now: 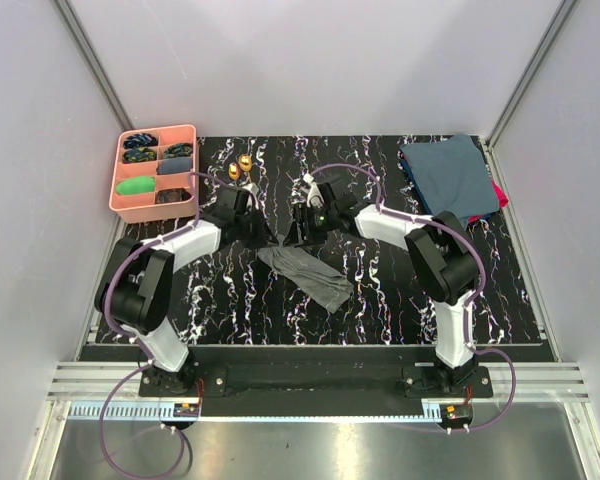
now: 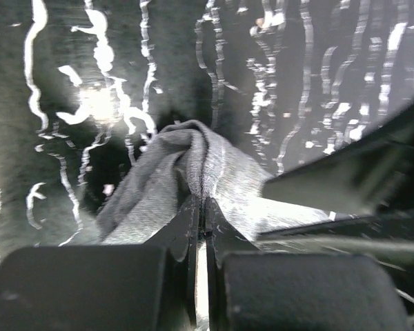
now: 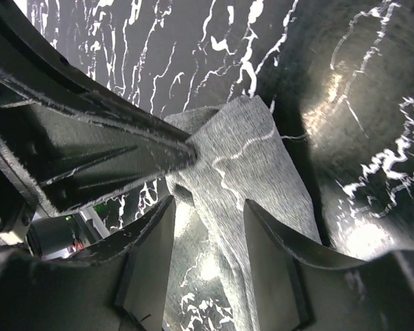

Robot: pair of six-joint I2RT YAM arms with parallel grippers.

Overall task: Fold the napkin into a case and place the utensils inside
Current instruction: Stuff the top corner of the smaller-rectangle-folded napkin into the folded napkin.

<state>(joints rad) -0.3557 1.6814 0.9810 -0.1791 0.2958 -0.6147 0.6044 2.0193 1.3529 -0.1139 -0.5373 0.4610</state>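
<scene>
The grey napkin [image 1: 310, 272] lies as a crumpled strip in the middle of the black marbled table, running from upper left to lower right. My left gripper [image 1: 263, 238] is shut on its upper corner; in the left wrist view the napkin [image 2: 193, 169] bunches between the closed fingertips [image 2: 201, 205]. My right gripper [image 1: 302, 232] is open just right of that corner, its fingers [image 3: 152, 238] straddling the raised napkin [image 3: 252, 162] without gripping it. Two gold utensils [image 1: 239, 166] lie at the back of the table, behind the left gripper.
A pink compartment tray [image 1: 125, 203] with small items stands at the back left. A pile of dark blue-teal cloths [image 1: 450, 175] over a red one lies at the back right. Grey walls close in the table on three sides.
</scene>
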